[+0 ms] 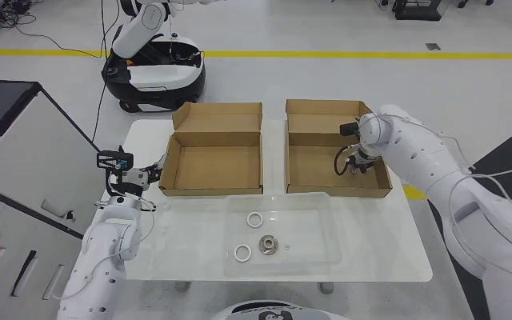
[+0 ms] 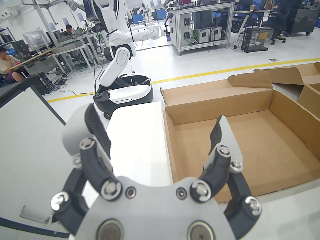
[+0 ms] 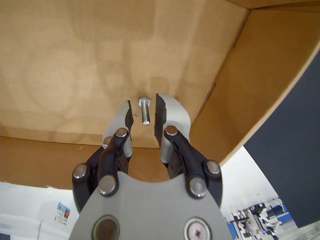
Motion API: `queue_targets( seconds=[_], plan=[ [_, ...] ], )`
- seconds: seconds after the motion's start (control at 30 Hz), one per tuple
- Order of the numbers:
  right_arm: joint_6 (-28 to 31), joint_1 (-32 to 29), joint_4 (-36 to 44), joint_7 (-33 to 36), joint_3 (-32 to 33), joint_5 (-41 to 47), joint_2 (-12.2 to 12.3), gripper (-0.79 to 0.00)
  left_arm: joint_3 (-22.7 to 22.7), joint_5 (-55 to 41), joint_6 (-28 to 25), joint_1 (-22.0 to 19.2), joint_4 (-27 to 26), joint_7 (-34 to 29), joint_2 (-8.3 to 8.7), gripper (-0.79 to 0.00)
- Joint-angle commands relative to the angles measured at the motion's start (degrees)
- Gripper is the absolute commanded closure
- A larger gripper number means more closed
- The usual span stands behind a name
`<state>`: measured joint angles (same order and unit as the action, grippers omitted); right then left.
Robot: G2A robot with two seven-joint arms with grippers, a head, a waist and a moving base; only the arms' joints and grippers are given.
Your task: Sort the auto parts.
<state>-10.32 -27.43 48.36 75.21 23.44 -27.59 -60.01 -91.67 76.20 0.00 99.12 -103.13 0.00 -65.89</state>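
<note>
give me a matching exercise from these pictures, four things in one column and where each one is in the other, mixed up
Things:
1 bolt
2 metal flanged part
3 left pincer
4 right pincer

Places:
a in the clear tray
b open, beside the left box, at its outer wall
c lying on the floor of the right box
d open, inside the right box, one finger on either side of the bolt

Pairs: 1-c, 2-a, 3-b, 4-d
</note>
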Motion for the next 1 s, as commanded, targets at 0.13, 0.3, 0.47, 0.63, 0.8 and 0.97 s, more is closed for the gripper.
queue_targets(
  seconds=[0.13, 0.3, 0.47, 0.63, 0.8, 0.97],
  plan=[
    [0.3, 0.0, 0.4, 0.8, 0.8, -1.2, 0.0, -0.736, 0.0, 0.0, 0.0, 0.0, 0.0, 0.0, 0.0, -0.785],
    [1.5, 0.9, 3.0, 2.0, 2.4, -3.4, 1.0, -0.785, 0.0, 0.0, 0.0, 0.0, 0.0, 0.0, 0.0, -0.785],
    [4.0, 1.6, 8.7, 5.2, 4.8, -6.3, 3.0, -0.785, 0.0, 0.0, 0.0, 0.0, 0.0, 0.0, 0.0, -0.785],
    [6.8, 1.4, 19.3, 9.8, 8.9, -8.5, 5.9, -0.785, 0.0, 0.0, 0.0, 0.0, 0.0, 0.0, 0.0, -0.785],
    [9.0, -1.0, 32.1, 12.8, 14.3, -7.6, 9.3, -0.785, 0.0, 0.0, 0.0, 0.0, 0.0, 0.0, 0.0, -0.785],
    [10.4, -2.7, 42.4, 12.8, 16.8, -3.8, 12.7, -0.785, 0.0, 0.0, 0.0, 0.0, 0.0, 0.0, 0.0, -0.785]
  ],
)
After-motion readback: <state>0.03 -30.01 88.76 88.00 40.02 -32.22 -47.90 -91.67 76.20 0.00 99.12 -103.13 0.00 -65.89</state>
